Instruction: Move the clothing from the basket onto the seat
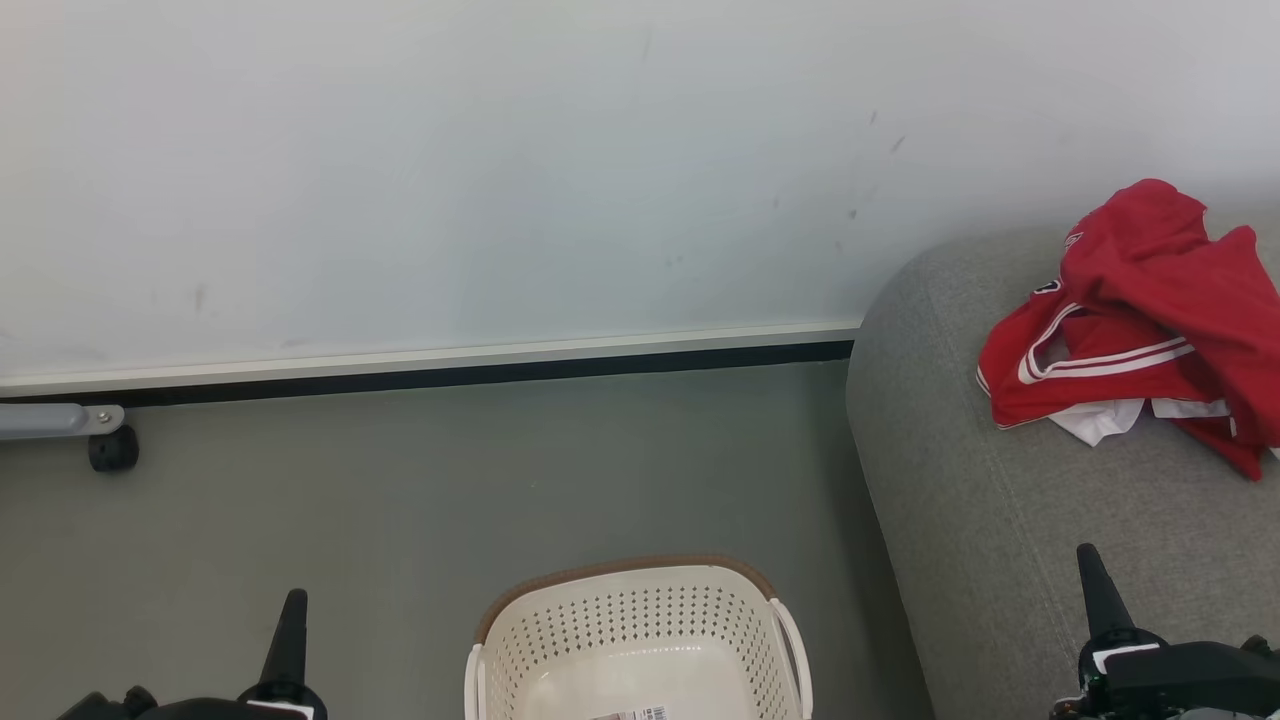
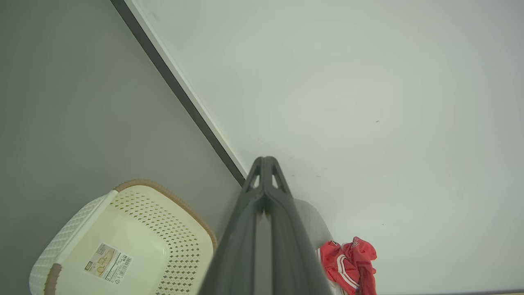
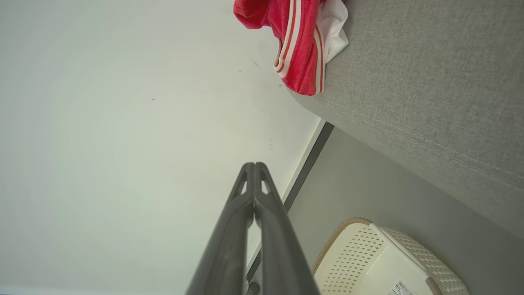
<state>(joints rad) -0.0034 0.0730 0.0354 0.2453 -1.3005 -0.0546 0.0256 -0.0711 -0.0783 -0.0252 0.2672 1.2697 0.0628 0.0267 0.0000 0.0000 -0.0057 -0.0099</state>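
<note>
At six o'clock, cream-white basket (image 1: 640,640) on grey floor (image 1: 400,500), brown rim toward twelve, bare bottom in sight, label sticker (image 1: 632,713) at the frame's edge. From three to five o'clock, grey seat (image 1: 980,520), rounded corner up by the wall. At three o'clock, on the seat, crumpled red clothing (image 1: 1140,320), white stripes and white lining showing. At seven o'clock, left gripper (image 1: 293,605), fingers pressed into one dark spike, over floor. At five o'clock, right gripper (image 1: 1090,560), likewise closed, over the seat. At nine o'clock, black caster (image 1: 112,450) under a grey bar (image 1: 45,420), against the pale wall (image 1: 450,170).
</note>
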